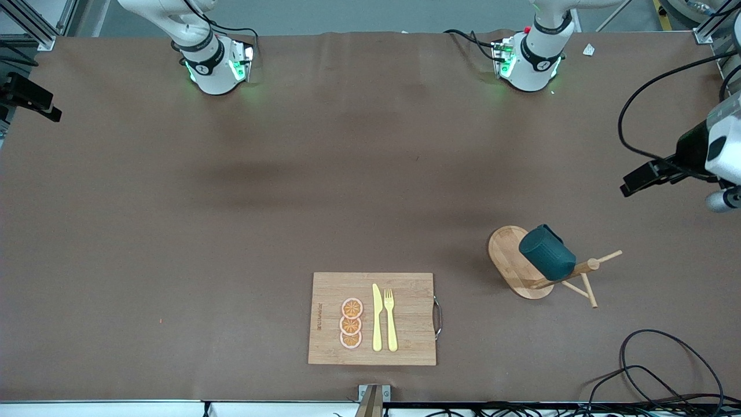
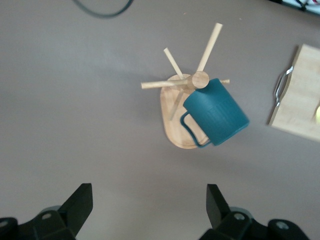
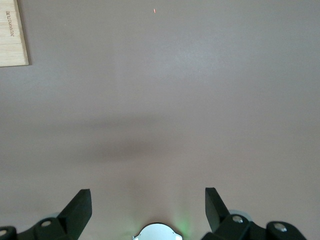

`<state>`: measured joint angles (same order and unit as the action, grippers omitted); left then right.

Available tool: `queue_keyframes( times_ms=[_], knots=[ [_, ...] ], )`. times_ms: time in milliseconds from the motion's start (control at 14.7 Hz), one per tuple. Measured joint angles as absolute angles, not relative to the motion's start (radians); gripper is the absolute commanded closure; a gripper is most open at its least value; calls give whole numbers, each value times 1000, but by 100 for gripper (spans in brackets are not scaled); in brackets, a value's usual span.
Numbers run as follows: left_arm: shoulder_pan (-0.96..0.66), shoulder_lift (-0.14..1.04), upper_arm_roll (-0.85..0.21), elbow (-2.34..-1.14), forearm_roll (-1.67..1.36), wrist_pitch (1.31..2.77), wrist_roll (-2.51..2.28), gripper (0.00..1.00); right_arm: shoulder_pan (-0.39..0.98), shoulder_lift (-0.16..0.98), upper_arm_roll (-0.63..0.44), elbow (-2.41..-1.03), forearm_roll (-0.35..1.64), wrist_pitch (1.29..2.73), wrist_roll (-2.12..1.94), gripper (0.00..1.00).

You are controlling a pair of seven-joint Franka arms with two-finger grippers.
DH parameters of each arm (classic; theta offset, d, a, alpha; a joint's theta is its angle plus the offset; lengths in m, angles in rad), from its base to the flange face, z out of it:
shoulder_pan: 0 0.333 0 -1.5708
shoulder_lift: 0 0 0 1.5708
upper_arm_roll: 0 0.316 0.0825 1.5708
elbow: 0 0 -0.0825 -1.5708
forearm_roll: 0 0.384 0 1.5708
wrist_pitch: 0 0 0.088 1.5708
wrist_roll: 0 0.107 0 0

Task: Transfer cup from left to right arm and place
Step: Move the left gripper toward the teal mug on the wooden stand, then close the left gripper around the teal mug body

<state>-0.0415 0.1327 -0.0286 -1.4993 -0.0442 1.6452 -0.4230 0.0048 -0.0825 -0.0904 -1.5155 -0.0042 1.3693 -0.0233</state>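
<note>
- The task stands at its very start: the cup hangs untouched on a peg of the wooden mug tree, in the lower right of the front view, toward the left arm's end of the desk.
- The left end effector hovers high over the mug tree, fingers spread wide with nothing between them; in the front view it shows only at the right edge of the frame.
- The right end effector is likewise spread and empty, over bare desk near its own base; that arm waits.
- Next move, as I judge it: the left arm must come down on the cup, line its fingers across the ribbed wall or rim, close, then lift the cup off the peg along the peg's slope before carrying it toward the right arm.
- The left wrist view shows the handle sticking out free and the cup tilted, mouth turned away; the front view shows the handle too.
- Only the front view shows the whole cutting board in the lower centre, with a yellow knife, a fork and three orange slices on it.
- The right wrist view shows only a corner of that board, at its upper left.
</note>
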Motion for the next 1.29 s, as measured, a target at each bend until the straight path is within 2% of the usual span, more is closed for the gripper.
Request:
queue_keyframes(
  times_ms=[409, 817, 1294],
  knots=[
    [-56, 280, -43, -1492, -119, 1803, -765, 0, 5, -83, -90, -1516, -4, 1369, -23, 0],
    [-59, 410, -58, -1483, -151, 1924, -849, 0, 7, -83, -88, -1516, -4, 1369, -24, 0],
    [-71, 486, -60, -1474, -160, 1993, -868, 0, 8, -83, -88, -1516, -4, 1369, -24, 0]
  ],
)
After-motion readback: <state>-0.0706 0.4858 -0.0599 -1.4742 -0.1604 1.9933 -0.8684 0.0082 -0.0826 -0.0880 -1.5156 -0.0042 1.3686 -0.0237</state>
